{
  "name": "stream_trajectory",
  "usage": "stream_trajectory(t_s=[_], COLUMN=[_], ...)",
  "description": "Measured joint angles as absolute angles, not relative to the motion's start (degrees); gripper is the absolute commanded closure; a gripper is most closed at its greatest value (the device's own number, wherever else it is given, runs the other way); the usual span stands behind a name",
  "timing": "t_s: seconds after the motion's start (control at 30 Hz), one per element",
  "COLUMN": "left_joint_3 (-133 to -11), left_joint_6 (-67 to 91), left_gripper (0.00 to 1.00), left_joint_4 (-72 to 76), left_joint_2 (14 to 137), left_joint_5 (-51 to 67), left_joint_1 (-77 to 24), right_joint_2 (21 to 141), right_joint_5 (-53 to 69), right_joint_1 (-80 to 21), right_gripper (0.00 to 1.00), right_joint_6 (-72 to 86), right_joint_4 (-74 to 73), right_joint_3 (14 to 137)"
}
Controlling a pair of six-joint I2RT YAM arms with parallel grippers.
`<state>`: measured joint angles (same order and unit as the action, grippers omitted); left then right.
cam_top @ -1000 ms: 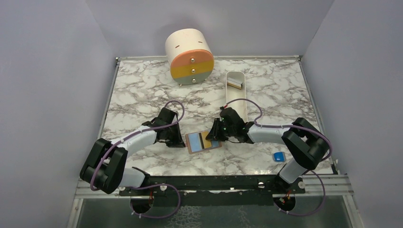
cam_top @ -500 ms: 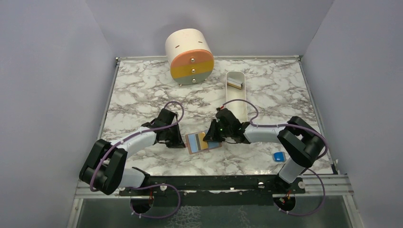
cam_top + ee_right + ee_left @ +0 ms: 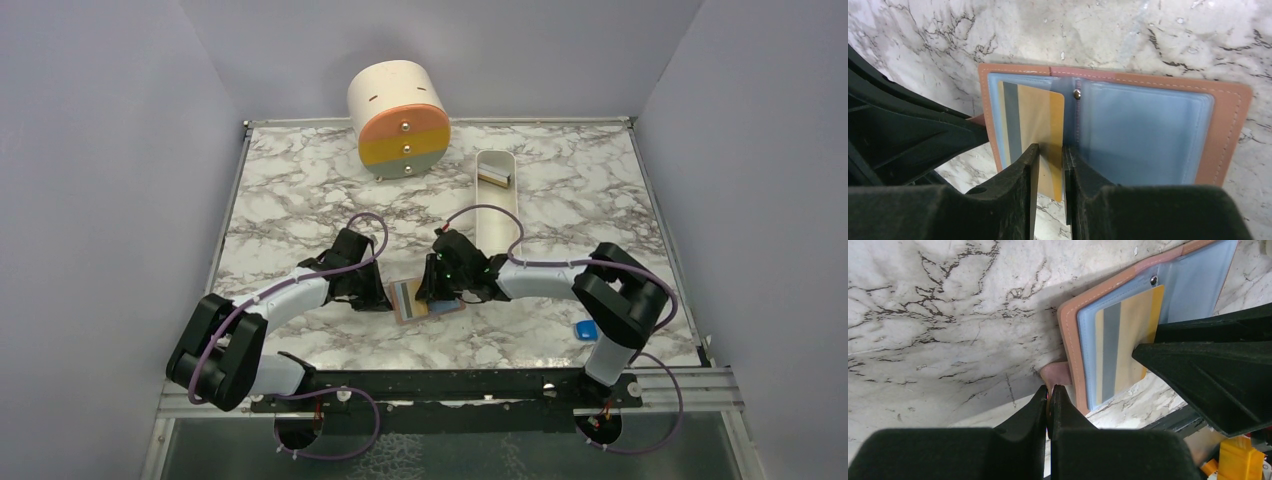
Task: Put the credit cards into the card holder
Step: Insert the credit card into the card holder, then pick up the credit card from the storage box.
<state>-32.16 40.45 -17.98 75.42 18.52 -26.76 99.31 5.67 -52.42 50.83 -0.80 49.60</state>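
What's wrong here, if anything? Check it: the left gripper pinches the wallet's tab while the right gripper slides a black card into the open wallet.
The colour is wrong. The card between the right gripper fingers is tan-yellow with a grey stripe, not black, as the right wrist view shows. The rest holds: the left gripper pinches the tab of the open wallet.

Both arms point(image 3: 300, 292) have white link shells, chunky black joints, black jaws and looping purple cables point(image 3: 365, 225).

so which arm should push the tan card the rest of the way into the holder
Right. The right gripper is already at the tan card, which sits partly in the card holder's clear sleeve. The left gripper is shut on the holder's strap tab, likely steadying it.
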Motion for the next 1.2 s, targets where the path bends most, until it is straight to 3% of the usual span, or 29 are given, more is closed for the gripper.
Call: stream_trajectory(t_s=[0.53,0.7,0.83,1.0,1.2], left_joint_3=[-33.06,-34.17,-35.2,-36.84,-38.92], left_joint_6=[40.14,39.88,39.44,38.63,37.67], left_gripper=[1.0,0.99,0.97,0.81,0.47], left_joint_4=[-17.91,-18.33,-19.05,-20.21,-21.69], left_joint_2=[75.66,75.61,75.02,73.36,70.94], left_joint_5=[17.65,16.08,14.55,13.13,12.12], left_joint_1=[-26.76,-26.74,-26.74,-26.61,-26.33], right_joint_2=[98.21,95.94,92.73,90.83,91.35], right_joint_5=[4.05,3.57,1.06,-4.78,-8.19], right_joint_1=[-53.6,-53.6,-53.45,-51.11,-40.03], right_gripper=[0.67,0.55,0.55,0.54,0.57], right_joint_6=[38.57,30.92,23.88,13.19,2.61], right_joint_4=[-9.34,-13.08,-15.84,-21.23,-23.86], right_joint_3=[54.57,59.46,63.11,70.24,77.91])
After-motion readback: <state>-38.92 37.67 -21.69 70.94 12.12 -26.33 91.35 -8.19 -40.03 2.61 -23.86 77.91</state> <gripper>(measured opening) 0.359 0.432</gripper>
